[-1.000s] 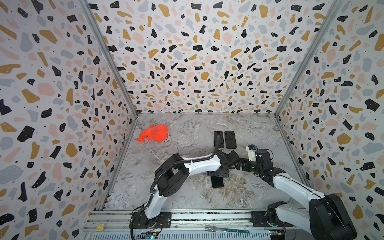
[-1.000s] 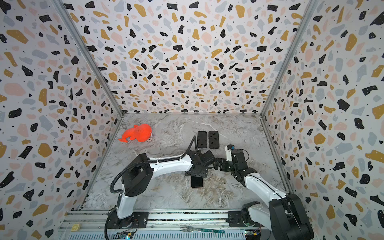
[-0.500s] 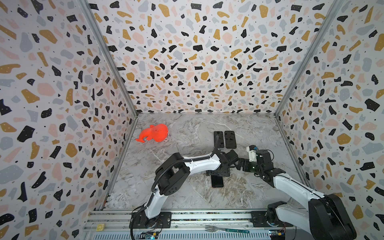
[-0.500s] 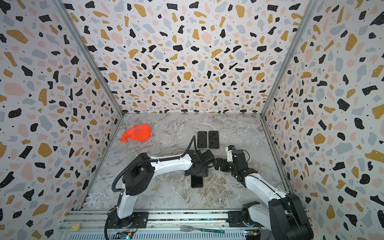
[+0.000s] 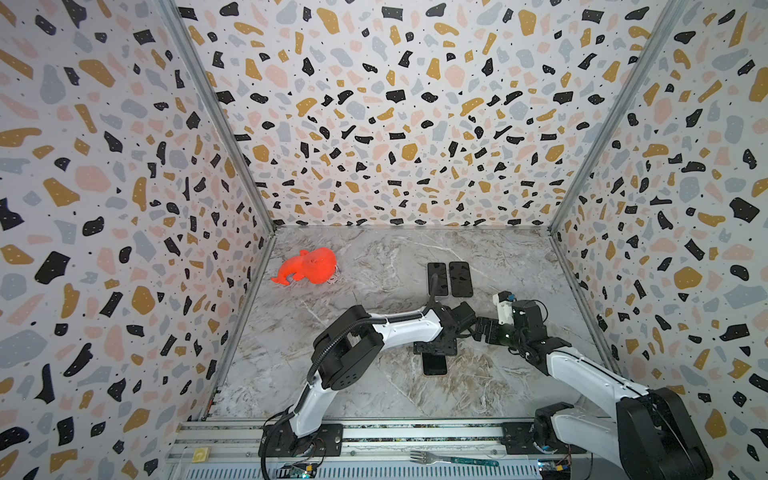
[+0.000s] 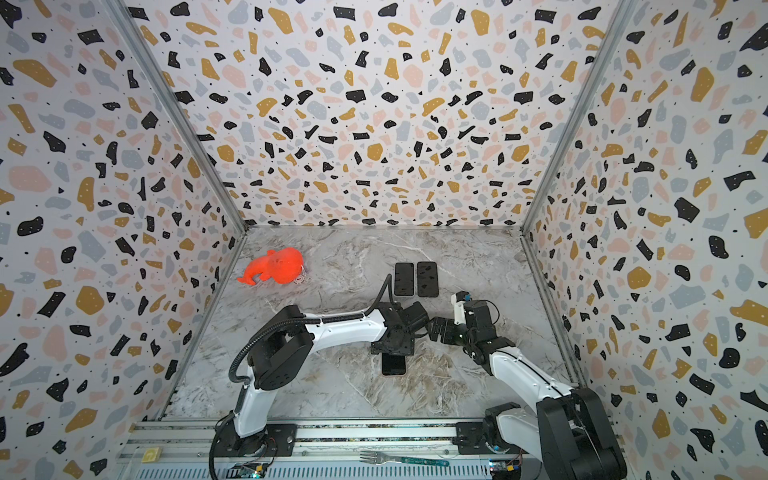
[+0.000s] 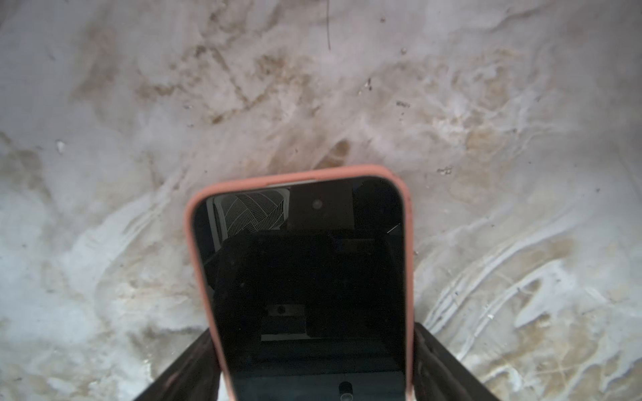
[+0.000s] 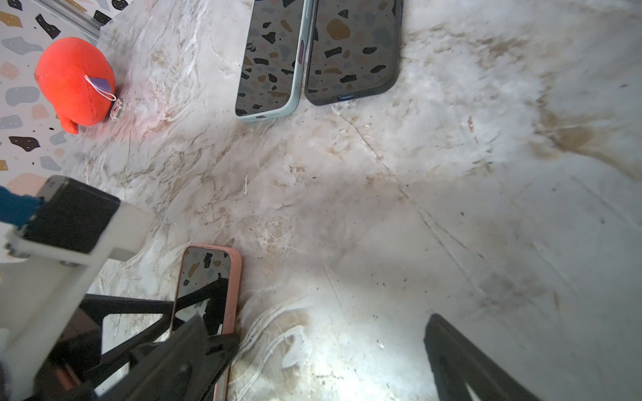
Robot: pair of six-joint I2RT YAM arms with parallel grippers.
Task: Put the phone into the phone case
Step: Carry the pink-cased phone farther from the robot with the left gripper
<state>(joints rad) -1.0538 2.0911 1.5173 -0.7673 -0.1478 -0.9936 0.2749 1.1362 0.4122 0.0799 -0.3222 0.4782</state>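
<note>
The phone (image 7: 302, 277), black screen up, lies flat on the marble table inside the pink phone case (image 7: 295, 175), whose rim runs all round it. Both top views show it near the table's middle (image 5: 434, 364) (image 6: 393, 365). My left gripper (image 7: 312, 330) comes down over its far end (image 5: 435, 347), one finger against each long side of the case. My right gripper (image 5: 482, 328) hovers just right of the left one, open and empty (image 8: 323, 333). In the right wrist view the cased phone (image 8: 205, 277) lies beside one of its fingers (image 8: 208, 343).
Two more cased phones lie side by side toward the back, one in a pale blue case (image 8: 269, 59) and one in a dark case (image 8: 354, 52). An orange plush toy (image 5: 307, 266) sits at the back left. A fork (image 5: 453, 460) rests on the front rail. Patterned walls enclose three sides.
</note>
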